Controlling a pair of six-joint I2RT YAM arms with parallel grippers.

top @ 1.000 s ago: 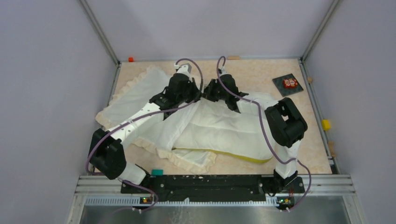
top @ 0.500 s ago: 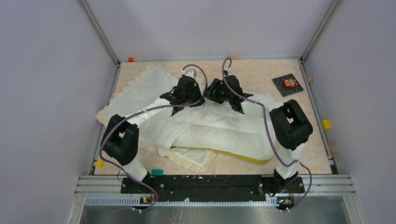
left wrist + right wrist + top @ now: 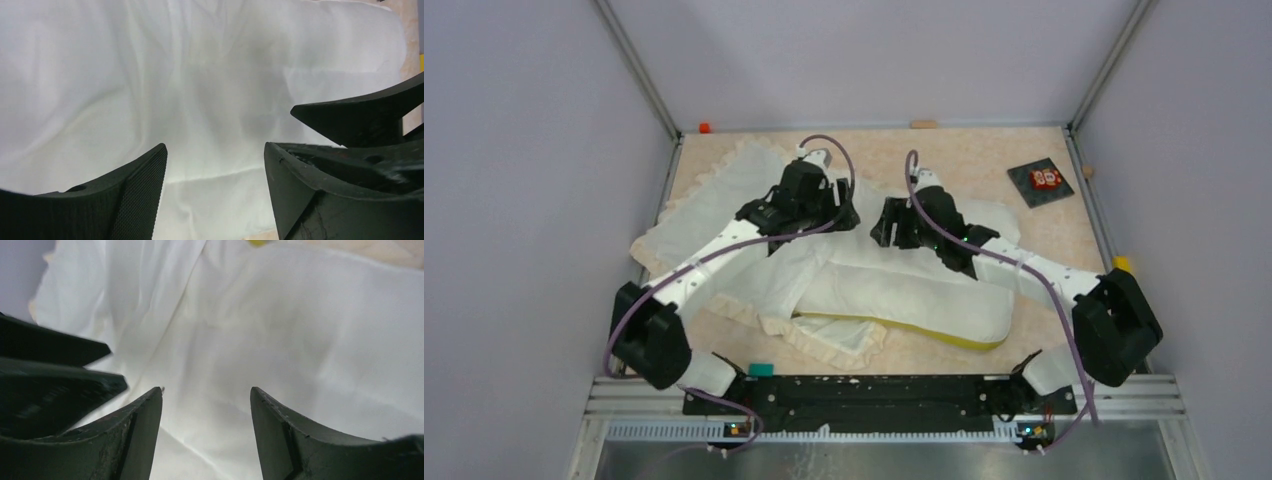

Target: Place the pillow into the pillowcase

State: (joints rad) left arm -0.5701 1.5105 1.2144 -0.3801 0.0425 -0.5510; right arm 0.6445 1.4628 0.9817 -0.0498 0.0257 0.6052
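On a beige speckled table (image 3: pixel 984 160) between grey walls (image 3: pixel 524 200), pillow (image 3: pixel 924 292) seemingly partly inside pillowcase (image 3: pixel 709 190), both arms' jaws apart.

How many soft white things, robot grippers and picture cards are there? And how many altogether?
Soft white things: 2, the pillow and the pillowcase
Grippers: 2, the left gripper and the right gripper, both open
Picture cards: 1, the dark card
Total: 5

Your pillow (image 3: pixel 904 290) is matt quilted cloth, the pillowcase (image 3: pixel 714 200) thin creased fabric, the left gripper (image 3: pixel 215 148) matt black plastic.
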